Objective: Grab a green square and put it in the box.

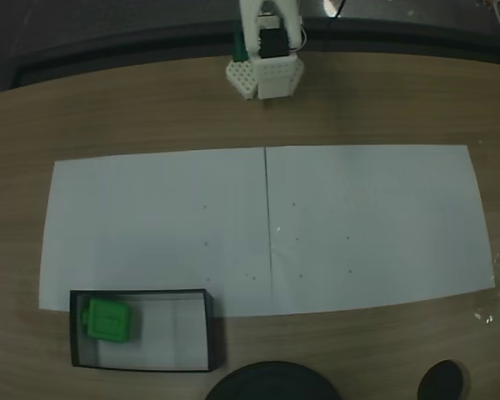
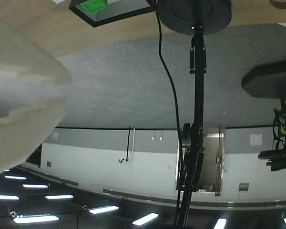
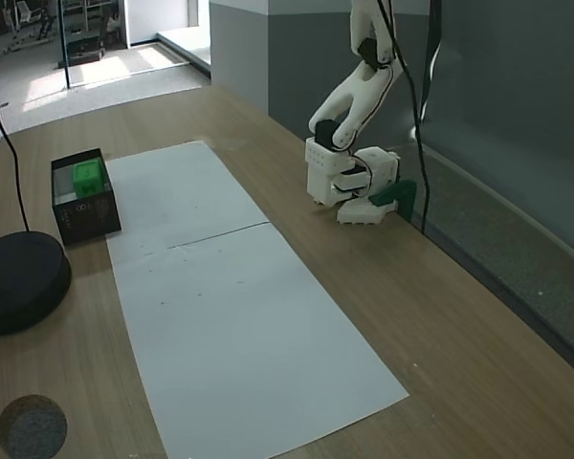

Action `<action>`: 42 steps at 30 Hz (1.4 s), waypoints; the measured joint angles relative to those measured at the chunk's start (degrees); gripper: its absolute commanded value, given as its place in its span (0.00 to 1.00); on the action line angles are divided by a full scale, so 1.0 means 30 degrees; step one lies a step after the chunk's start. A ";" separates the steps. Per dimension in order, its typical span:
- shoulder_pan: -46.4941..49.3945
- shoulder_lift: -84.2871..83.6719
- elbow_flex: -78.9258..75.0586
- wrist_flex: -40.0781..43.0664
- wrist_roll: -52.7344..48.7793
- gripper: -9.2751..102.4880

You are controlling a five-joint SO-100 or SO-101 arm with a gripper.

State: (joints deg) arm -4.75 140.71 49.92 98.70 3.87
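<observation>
Evidently complete: green square point(image 1: 108, 320) rests inside the box point(image 1: 212, 333) at nine o'clock; fingers are shut on nothing.

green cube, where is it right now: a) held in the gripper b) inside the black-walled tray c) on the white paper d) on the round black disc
b: in both fixed views the green cube sits inside the black-walled tray, at its left end in the top-down fixed view, while the arm is folded back at its base, far from the tray.
</observation>
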 measured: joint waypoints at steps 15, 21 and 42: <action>0.2490 1.6084 1.7725 -0.2578 -0.2959 0.08; 0.3867 1.9102 2.4229 -0.6445 -0.3076 0.09; 0.4951 1.9072 4.1162 -1.4619 -0.2754 0.08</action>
State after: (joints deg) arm 10.11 197.93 173.41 54.84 -4.39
